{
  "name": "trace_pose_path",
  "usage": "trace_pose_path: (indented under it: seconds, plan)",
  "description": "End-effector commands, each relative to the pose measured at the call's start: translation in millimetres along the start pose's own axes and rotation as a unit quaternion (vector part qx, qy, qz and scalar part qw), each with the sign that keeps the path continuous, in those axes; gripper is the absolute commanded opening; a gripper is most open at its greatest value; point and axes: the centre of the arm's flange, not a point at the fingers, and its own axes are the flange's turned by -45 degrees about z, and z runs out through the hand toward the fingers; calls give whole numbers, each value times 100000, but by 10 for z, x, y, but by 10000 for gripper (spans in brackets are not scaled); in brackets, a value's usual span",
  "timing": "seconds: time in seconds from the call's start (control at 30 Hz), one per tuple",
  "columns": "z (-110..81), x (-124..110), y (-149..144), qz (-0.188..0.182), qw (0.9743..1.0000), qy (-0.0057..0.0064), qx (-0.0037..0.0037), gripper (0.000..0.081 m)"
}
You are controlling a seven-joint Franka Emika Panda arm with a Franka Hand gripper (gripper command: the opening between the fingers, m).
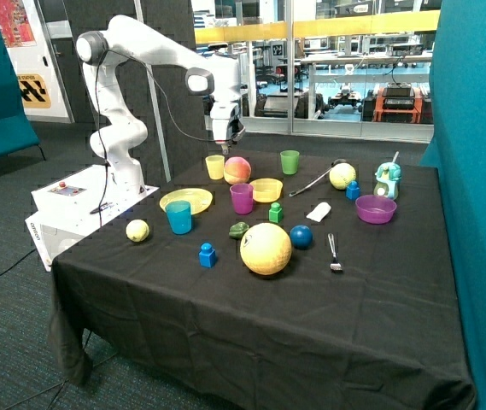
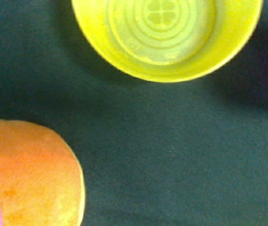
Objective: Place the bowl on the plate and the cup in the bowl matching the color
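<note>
The yellow bowl (image 1: 266,190) sits on the black cloth between the magenta cup (image 1: 242,198) and the green cup (image 1: 289,161). In the wrist view the bowl (image 2: 166,33) is empty, with bare cloth beside it. The yellow plate (image 1: 186,200) lies empty near the table's edge by the robot base, behind a teal cup (image 1: 178,217). The pale-yellow cup (image 1: 215,166) stands upright next to an orange-pink ball (image 1: 237,170) (image 2: 30,174). My gripper (image 1: 225,145) hangs above the cloth between that cup and ball, holding nothing that I can see.
A large yellow ball (image 1: 266,248), a blue ball (image 1: 301,237), a small yellow ball (image 1: 137,230), blue (image 1: 207,254) and green (image 1: 275,213) bricks and a fork (image 1: 334,252) lie toward the front. A purple bowl (image 1: 376,208) and a teal toy (image 1: 387,181) stand at the far side.
</note>
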Motion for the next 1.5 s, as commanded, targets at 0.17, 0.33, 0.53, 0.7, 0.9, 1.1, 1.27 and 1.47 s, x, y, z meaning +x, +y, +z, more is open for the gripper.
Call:
trace_pose_path:
  seconds: [0.17, 0.33, 0.53, 0.7, 0.9, 1.1, 1.27, 1.47]
  plan:
    - [79, 180, -245, -5798, 99832, -114, -141, 240]
    - [161, 310, -339, -4971, 99876, -112, -142, 244]
    - [231, 449, -430, -4980, 99876, -112, -142, 246]
    - [272, 537, -516, -5917, 99825, -114, -141, 257]
    - [397, 639, -620, -6115, 99813, -114, -141, 360]
    - [576, 690, -651, -5906, 99825, -114, -141, 499]
    - [737, 715, -649, -5767, 99833, -114, -141, 521]
    - [844, 757, -660, -6175, 99809, -114, -141, 506]
